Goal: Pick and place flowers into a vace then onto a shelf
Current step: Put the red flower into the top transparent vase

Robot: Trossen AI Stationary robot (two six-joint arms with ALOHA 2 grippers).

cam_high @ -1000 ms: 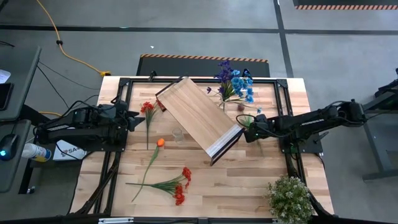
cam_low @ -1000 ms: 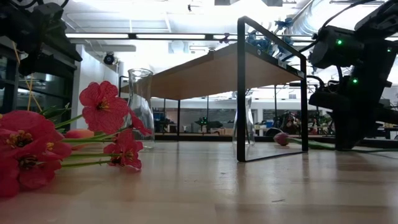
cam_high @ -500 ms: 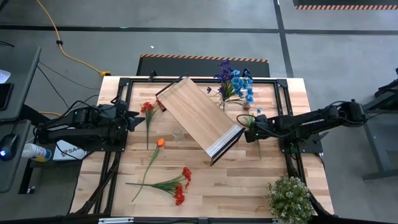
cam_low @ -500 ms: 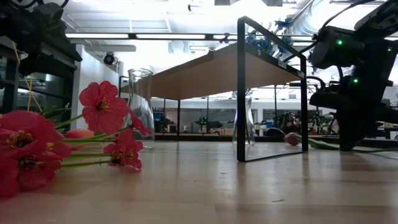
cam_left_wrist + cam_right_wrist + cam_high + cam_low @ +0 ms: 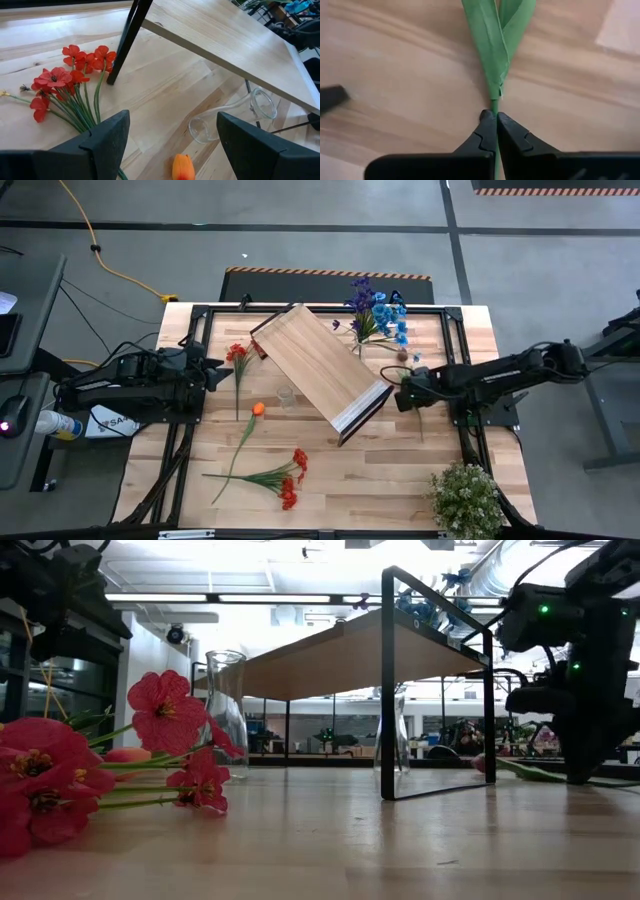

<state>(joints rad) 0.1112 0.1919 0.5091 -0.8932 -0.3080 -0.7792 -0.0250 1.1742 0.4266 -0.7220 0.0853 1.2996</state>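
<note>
Right gripper [image 5: 496, 122] sat low over the surface [image 5: 380, 470], just off the white end edge of the shelf [image 5: 318, 366]. Its jaws were pinched together on the thin green stem of a single flower [image 5: 495, 45]; the wrist view showed the stem caught between the tips with two long leaves spreading beyond them. In the low view that flower [image 5: 520, 770] lay nearly flat, a small pinkish bloom toward the shelf's leg and the stem running to the right gripper [image 5: 585, 775].

Left gripper [image 5: 170, 145] waited at the left side of the surface, jaws spread wide and holding nothing, near a bunch of red flowers [image 5: 65, 82].

The shelf stood diagonally across the middle of the surface on its dark frame. A clear glass vase [image 5: 232, 117] stood upright beside it, with an orange tulip [image 5: 258, 409] close by. A second red bunch [image 5: 290, 475] lay nearer the front edge. Blue and purple flowers [image 5: 380, 315] stood at the far edge. A pale-green potted plant [image 5: 465, 498] occupied the front right corner.
</note>
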